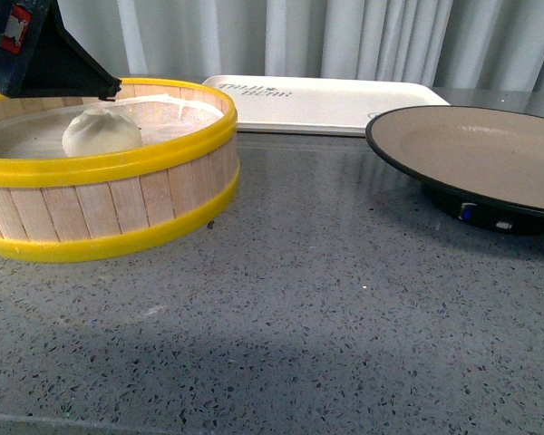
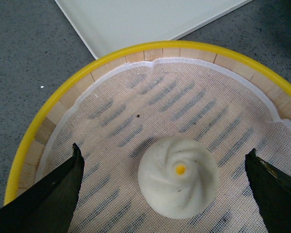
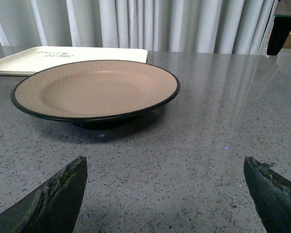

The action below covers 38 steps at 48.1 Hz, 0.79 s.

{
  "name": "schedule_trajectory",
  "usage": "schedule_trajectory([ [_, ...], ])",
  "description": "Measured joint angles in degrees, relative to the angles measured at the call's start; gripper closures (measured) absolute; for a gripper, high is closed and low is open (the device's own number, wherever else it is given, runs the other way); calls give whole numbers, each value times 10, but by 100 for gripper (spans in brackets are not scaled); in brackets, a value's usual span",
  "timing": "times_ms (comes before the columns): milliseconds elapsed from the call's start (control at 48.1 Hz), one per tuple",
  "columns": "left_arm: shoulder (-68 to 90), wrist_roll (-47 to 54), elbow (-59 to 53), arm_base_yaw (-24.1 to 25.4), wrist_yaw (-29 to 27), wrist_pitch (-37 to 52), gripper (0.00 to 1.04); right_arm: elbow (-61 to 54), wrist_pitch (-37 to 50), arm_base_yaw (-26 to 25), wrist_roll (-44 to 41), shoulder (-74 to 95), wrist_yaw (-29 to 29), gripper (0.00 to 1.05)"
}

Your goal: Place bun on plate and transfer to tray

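Four items on one grey speckled stone counter (image 1: 326, 299), listed left to right.

1. Round wooden-slat steamer basket (image 1: 109, 208) with yellow bands, at the counter's left edge. It is lined with white mesh cloth (image 2: 136, 121).
2. Small round white steamed bun (image 1: 102, 132) with a pleated top, lying on the cloth inside the basket and not yet on the plate. The left gripper (image 2: 163, 154) hangs directly over it, its black fingers spread wide with one on either side of the bun and neither touching. The bun is round, so no long axis governs the approach. A straight descent looks sufficient.
3. Flat cream-white rectangular tray (image 1: 326, 101) with dark lettering, at the far edge and just behind the basket.
4. Wide shallow beige plate (image 1: 476, 149) with a black rim and foot, toward the right edge and bare. The right gripper (image 3: 165, 162) faces it low over the counter, fingers parted, holding nothing, well apart from the bun.

Nearer arm for the bun: the left.

View notes: only the left wrist view shows the bun's yellow centre dot and the fingers bracketing it. The front view gives the bun's side profile above the basket rim. The right gripper appears in the right wrist view alone.
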Motion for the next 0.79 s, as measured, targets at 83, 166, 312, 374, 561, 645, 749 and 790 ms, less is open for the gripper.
schedule_trajectory([
  [83, 0, 2, -2, -1, 0, 0, 7, 0, 0, 0, 0, 0, 0, 8],
  [166, 0, 2, -2, -3, 0, 0, 7, 0, 0, 0, 0, 0, 0, 8],
  [312, 0, 2, -3, -5, -8, 1, 7, 0, 0, 0, 0, 0, 0, 8],
  [374, 1, 2, -5, -5, -9, 2, 7, 0, 0, 0, 0, 0, 0, 8],
  [561, 6, -2, -7, -10, -9, 3, 7, 0, 0, 0, 0, 0, 0, 8],
  [645, 8, -6, -9, -14, -8, 3, 7, 0, 0, 0, 0, 0, 0, 8],
  [749, 8, -7, -10, -16, -10, 3, 7, 0, 0, 0, 0, 0, 0, 8],
  [790, 8, -7, -10, -16, -10, 3, 7, 0, 0, 0, 0, 0, 0, 8],
])
